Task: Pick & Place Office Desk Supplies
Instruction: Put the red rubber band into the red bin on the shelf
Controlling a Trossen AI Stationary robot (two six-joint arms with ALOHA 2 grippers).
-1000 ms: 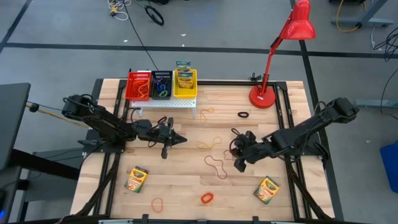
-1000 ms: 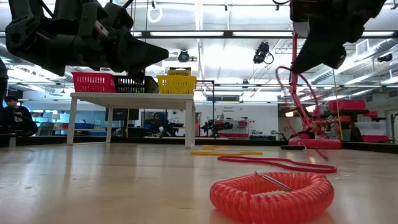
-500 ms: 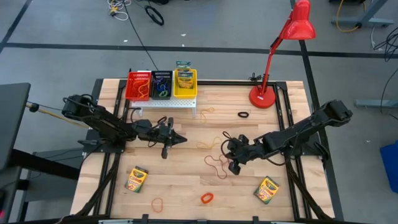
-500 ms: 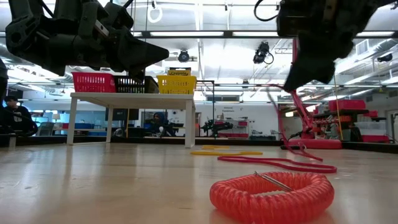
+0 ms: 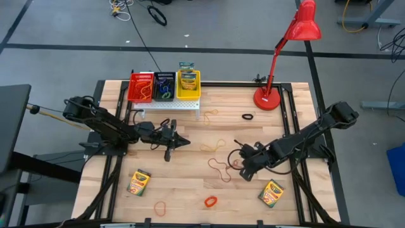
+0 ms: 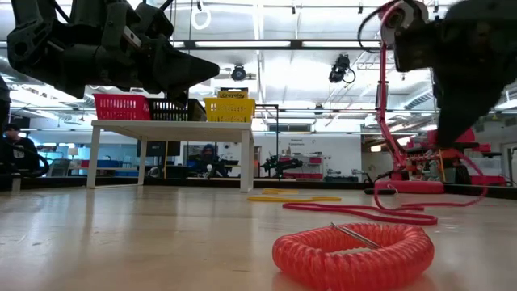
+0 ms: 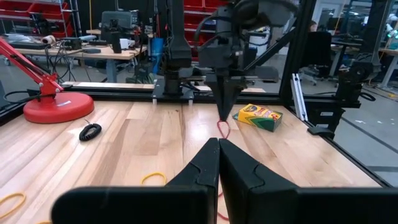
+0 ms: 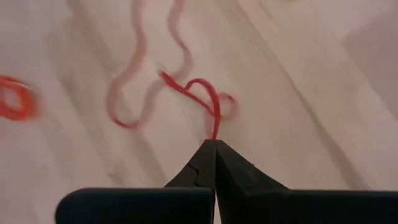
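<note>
My right gripper [image 5: 243,168] is shut on a thin reddish-orange rubber band [image 8: 198,93] at the table's middle right and points down. Another reddish band [image 5: 219,168] lies flat just to its left. My left gripper [image 5: 182,141] is shut and empty, held level above the table's middle left. Crayon boxes lie at the near left [image 5: 138,182] and near right [image 5: 272,193]. An orange coiled loop [image 5: 210,201] and a red band [image 5: 161,206] lie near the front edge. A black loop [image 5: 247,117] lies by the lamp. My right gripper pinches the rubber band between its two fingertips by one end of its loop [image 8: 215,132], coming from above and pointing down. The band hangs slack below the fingers [image 7: 222,129]. Whether its lower end touches the wood, I cannot tell.
A white stand [image 5: 168,104] at the far left carries red [image 5: 140,87], dark [image 5: 164,87] and yellow [image 5: 188,84] bins. The red desk lamp [image 5: 269,98] stands at the far right. Yellow bands [image 5: 215,144] lie mid-table. There is open wood between the arms.
My right gripper has swung a little toward the table's left and then back toward the near right, staying shut. The rubber band has travelled with it and now hangs below the fingers.
</note>
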